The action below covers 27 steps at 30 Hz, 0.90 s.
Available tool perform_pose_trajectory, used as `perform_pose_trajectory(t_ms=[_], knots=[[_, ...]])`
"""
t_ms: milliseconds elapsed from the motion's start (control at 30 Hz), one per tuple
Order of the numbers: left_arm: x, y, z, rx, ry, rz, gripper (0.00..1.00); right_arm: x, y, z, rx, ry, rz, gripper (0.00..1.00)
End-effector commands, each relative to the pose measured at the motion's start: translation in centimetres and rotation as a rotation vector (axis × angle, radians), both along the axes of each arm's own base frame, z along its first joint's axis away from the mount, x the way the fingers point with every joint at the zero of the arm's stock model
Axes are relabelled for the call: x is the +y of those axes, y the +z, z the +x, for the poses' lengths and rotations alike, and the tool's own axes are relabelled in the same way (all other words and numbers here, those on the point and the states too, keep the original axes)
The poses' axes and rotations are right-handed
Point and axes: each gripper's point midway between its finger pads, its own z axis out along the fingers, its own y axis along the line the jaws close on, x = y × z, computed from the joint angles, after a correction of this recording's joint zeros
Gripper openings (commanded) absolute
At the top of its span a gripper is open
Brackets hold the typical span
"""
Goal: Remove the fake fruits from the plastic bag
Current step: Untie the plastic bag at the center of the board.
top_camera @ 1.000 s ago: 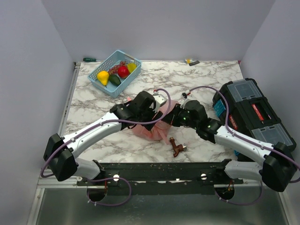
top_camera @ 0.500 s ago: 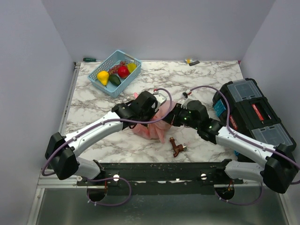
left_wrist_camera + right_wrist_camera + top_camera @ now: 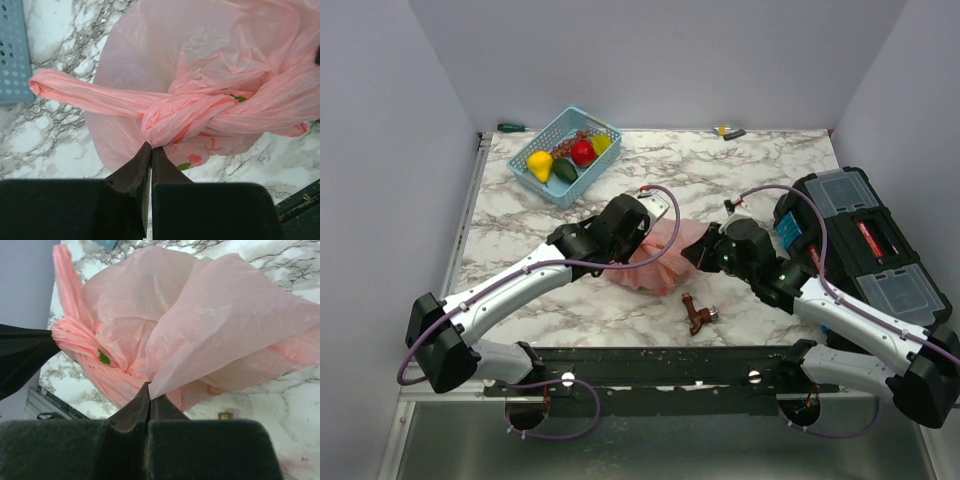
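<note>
We hold the thin, crinkly, translucent pink plastic bag (image 3: 670, 265) at mid-frame in the top view, clenched twice: left gripper (image 3: 150, 146) on its knot, right gripper (image 3: 149, 388) on loose film. Pulling apart could tighten that knot or tear the film

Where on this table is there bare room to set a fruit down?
Widest bare stretch of table: behind the plastic bag, between the light blue basket and the black toolbox. A smaller patch: left edge, in front of the basket. Crowded: the centre, where the left claw and right claw pinch the bag, and near the brown tap piece.
</note>
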Motion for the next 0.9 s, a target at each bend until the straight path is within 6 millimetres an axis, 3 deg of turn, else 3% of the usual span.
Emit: perform_pose_trajectory(t_ms=[0, 133, 333, 500, 700, 867], knots=[[2.9, 1.6, 1.4, -0.124, 0.126, 0.047, 0.0, -1.7, -0.2, 0.2, -0.002, -0.062, -0.066, 0.01], [4.5, 2.9, 2.1, -0.19, 0.214, 0.064, 0.0, -2.9, -0.9, 0.9, -0.004, -0.109, -0.146, 0.04], [4.6, 3.5, 2.0, -0.217, 0.204, 0.033, 0.0, -3.9, -1.1, 1.8, 0.006, -0.106, -0.312, 0.11], [3.8, 3.0, 1.7, -0.186, 0.173, 0.022, 0.0, -2.1, 2.2, 1.0, -0.054, 0.027, -0.257, 0.22], [3.3, 2.9, 1.5, -0.167, 0.154, 0.01, 0.0, 1.2, 6.1, -1.0, -0.197, 0.237, -0.114, 0.43], [3.0, 2.9, 1.3, -0.151, 0.14, -0.002, 0.0, 5.2, 7.3, -3.5, -0.248, 0.415, -0.006, 0.44]])
